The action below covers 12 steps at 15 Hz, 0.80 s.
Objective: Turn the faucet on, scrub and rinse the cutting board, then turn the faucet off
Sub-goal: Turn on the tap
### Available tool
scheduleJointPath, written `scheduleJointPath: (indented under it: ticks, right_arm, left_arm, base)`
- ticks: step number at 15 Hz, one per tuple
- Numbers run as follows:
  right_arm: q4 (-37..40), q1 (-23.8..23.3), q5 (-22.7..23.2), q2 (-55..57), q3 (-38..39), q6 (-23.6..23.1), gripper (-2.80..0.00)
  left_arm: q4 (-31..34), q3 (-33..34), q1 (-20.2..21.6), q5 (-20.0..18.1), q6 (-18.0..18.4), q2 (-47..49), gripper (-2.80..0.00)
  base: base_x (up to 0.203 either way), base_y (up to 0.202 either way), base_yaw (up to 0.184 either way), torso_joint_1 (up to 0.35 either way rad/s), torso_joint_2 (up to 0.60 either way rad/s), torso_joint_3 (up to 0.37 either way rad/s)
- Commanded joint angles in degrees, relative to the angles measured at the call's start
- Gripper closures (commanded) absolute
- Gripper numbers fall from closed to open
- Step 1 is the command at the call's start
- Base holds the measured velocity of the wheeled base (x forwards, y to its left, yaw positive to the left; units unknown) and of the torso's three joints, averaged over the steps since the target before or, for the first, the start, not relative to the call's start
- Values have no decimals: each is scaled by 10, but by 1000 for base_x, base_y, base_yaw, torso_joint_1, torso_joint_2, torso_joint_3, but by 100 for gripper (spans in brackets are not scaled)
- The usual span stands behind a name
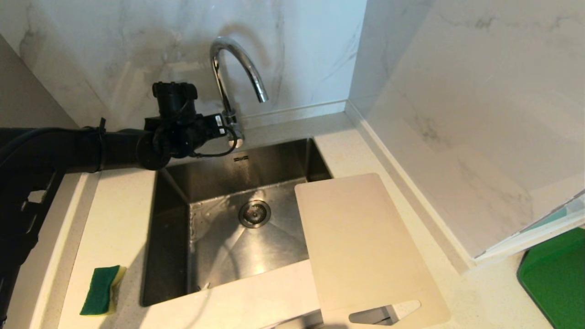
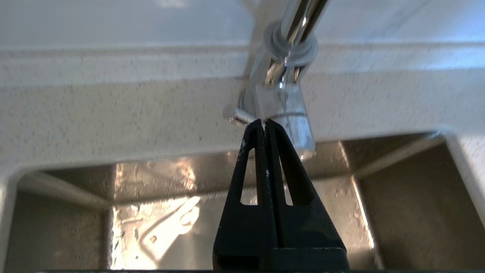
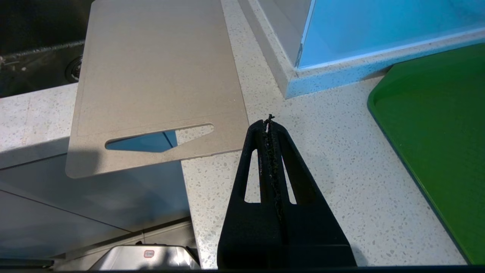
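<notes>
- Nearest to me: cutting board (image 1: 365, 246), off-white, lying flat on the counter (image 1: 114, 214) at the sink's right edge, far corner jutting over the basin, handle slot end overhanging the counter's front edge.
- Left gripper (image 2: 264, 122) reaches in across the sink's back rim, fingers pressed together on nothing, tips right at the base of the faucet (image 1: 231, 87), against or just short of the small side lever (image 2: 235, 115); contact too fine to call.
- No water runs from the spout; sink (image 1: 173, 256) shows only stray drops. My read: turning the tap on is the step in hand.
- To do it well: push the lever with the closed tips as a single blunt point, low and square on it, so they do not slide off the chrome; steady pressure, stop once flow starts.
- Right gripper (image 3: 269, 123) idles above the counter just right of the board's slot end, clenched, empty.
- Around: sponge (image 1: 101, 290), green and yellow, on the counter left of the sink, well apart from the board; green tray (image 1: 555, 278) far right.
- In the way: nothing between tips and lever. The board sits mostly outside the basin, so little of it lies under the spout.
</notes>
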<state>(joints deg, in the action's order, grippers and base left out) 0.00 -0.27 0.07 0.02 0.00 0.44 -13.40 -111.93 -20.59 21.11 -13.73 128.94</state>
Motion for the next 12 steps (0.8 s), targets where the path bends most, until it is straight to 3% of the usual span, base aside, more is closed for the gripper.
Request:
scheduleJointPath:
  ticks: [1,7,12]
  right_arm:
    - [0,0,0,0,0,0,0]
    - [0,0,0,0,0,0,0]
    - [0,0,0,0,0,0,0]
  left_arm:
    - [-14,0,-1,3,-1,-4,-280]
    - [-40,-1,-3,42,2,0,-280]
    - [-101,0,-3,107,0,25,-280]
  base:
    - [0,0,0,0,0,0]
    - [0,0,0,0,0,0]
    - [0,0,0,0,0,0]
